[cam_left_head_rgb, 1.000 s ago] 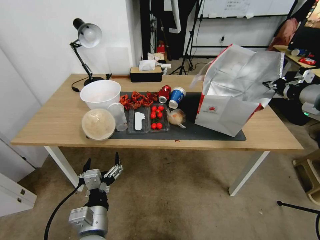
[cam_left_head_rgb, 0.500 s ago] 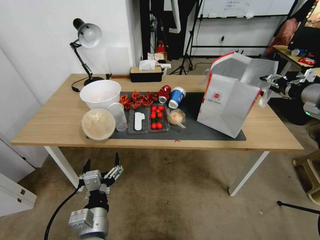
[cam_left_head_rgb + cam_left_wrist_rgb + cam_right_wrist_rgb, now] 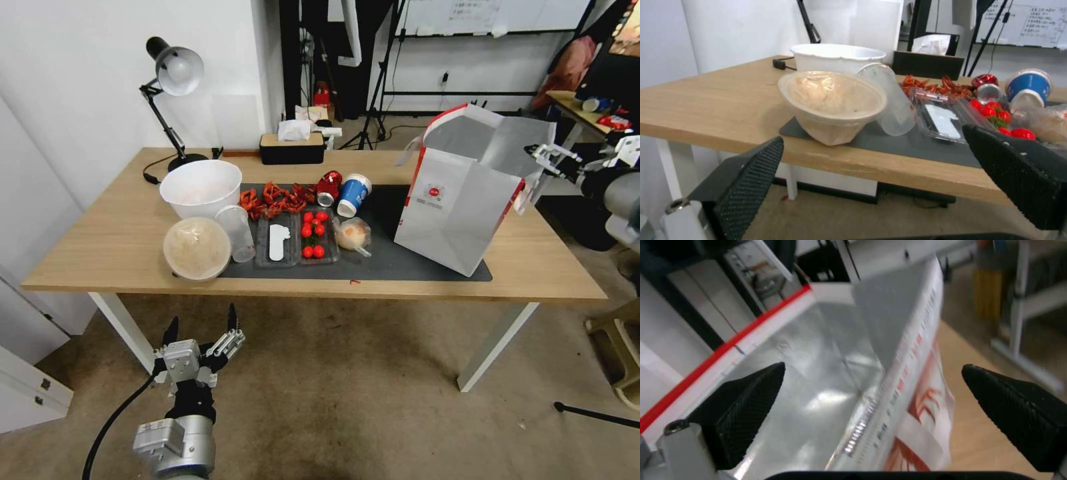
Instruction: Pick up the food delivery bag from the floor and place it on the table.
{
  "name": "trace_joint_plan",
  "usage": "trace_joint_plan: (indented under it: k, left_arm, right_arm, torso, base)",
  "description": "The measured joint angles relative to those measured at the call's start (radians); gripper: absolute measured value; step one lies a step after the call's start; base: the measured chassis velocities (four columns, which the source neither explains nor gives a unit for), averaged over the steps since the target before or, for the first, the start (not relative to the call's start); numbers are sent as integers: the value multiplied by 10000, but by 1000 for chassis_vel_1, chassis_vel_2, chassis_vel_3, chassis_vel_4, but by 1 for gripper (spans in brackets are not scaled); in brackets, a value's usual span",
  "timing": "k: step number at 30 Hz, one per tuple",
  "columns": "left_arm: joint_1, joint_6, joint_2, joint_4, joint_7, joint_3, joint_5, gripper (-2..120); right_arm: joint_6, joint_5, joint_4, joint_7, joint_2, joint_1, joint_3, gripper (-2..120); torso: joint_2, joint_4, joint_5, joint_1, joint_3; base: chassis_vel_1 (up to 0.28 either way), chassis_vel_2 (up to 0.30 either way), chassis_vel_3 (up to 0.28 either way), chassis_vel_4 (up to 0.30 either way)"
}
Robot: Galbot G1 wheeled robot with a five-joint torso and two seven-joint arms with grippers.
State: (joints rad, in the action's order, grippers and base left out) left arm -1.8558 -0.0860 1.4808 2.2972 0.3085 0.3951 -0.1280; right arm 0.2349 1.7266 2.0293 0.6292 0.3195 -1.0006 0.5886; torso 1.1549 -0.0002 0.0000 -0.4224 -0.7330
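Hanging low, left gripper (image 3: 202,331): we see it parked over the floor (image 3: 347,393) near the worktop's front edge, fingers spread, grasping nothing.
Near row, counted: one lidded bowl (image 3: 197,247), one clear cup (image 3: 239,233) on its side, two clear trays, at least seven red tomatoes (image 3: 313,233).
Food delivery bag (image 3: 463,193): one, standing on the right end of the worktop (image 3: 107,233), its base partly on the dark mat (image 3: 380,267), mouth open.
Right gripper (image 3: 543,157): just beside the bag's far right rim, fingers released and spread either side of the rim in the right wrist view.
Risk: we judge a finger (image 3: 744,406) snagging the rim or handle could tip the empty bag.
Far row, counted: one white bowl (image 3: 201,188), one blue cup (image 3: 352,193), one lamp (image 3: 172,87), one tissue box (image 3: 292,148).
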Motion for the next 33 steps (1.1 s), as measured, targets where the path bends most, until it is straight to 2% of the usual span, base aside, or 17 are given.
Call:
trace_joint_plan:
  k: [1, 2, 5, 14, 17, 19, 22, 23, 26, 27, 29, 30, 33]
  left_arm:
    - [17, 3, 7, 19, 5, -6, -7, 100]
    - [17, 3, 7, 19, 5, -6, -7, 100]
    - [40, 14, 42, 52, 12, -41, -11, 100]
    - [-6, 12, 43, 192, 34, -34, -35, 100]
    - [-10, 11, 64, 253, 34, 2, -26, 100]
    - [-8, 11, 65, 253, 35, 7, -24, 100]
    - [45, 18, 67, 267, 18, 170, 5, 100]
    - [45, 18, 67, 267, 18, 170, 5, 100]
    - [20, 37, 52, 336, -88, 233, 14, 100]
    - [20, 37, 52, 336, -88, 233, 14, 100]
    - [-3, 37, 40, 338, -145, 245, 24, 100]
    - [-3, 37, 40, 338, -145, 245, 24, 100]
    - [-52, 48, 34, 342, -311, 240, 47, 100]
  right_arm:
    - [-250, -721, 197, -520, -85, -425, 272, 100]
    - [-250, -721, 197, -520, -85, -425, 272, 100]
    - [-863, -1861, 684, -1448, -192, -1112, 563, 100]
    - [-2155, -4042, 1620, -3289, -253, -2305, 727, 100]
    - [-2862, -5045, 2049, -3865, -265, -2568, 591, 100]
    - [-2906, -5097, 2080, -3877, -264, -2584, 580, 100]
    - [-3547, -6392, 2824, -3693, -40, -3138, 425, 100]
    - [-3547, -6392, 2824, -3693, -40, -3138, 425, 100]
    - [-3780, -7606, 3444, -2948, 557, -4114, 524, 100]
    - [-3780, -7606, 3444, -2948, 557, -4114, 524, 100]
    - [-3828, -8674, 3809, -2451, 1250, -5034, 648, 100]
    - [-3828, -8674, 3809, -2451, 1250, -5034, 648, 100]
    - [-4079, -10322, 4055, -2176, 2538, -6727, 759, 100]
  torso:
    - [0, -2, 0, 0, 0]
    - [0, -2, 0, 0, 0]
    - [0, 0, 0, 0, 0]
    - [0, 0, 0, 0, 0]
    - [0, 1, -1, 1, 0]
    - [1, 1, -1, 0, 0]
    - [0, 1, -2, 0, 0]
    - [0, 1, -2, 0, 0]
    - [0, 2, -1, 0, 0]
    - [0, 2, -1, 0, 0]
    - [1, -1, 0, 0, 0]
    - [1, -1, 0, 0, 0]
    - [1, -3, 2, 1, 1]
  base:
    - [0, 0, 0, 0]
    - [0, 0, 0, 0]
    - [0, 0, 0, 0]
    - [0, 0, 0, 0]
    - [0, 0, 0, 0]
    - [0, 0, 0, 0]
    - [0, 0, 0, 0]
    - [0, 0, 0, 0]
    - [0, 0, 0, 0]
    - [0, 0, 0, 0]
    - [0, 0, 0, 0]
    - [0, 0, 0, 0]
    - [0, 0, 0, 0]
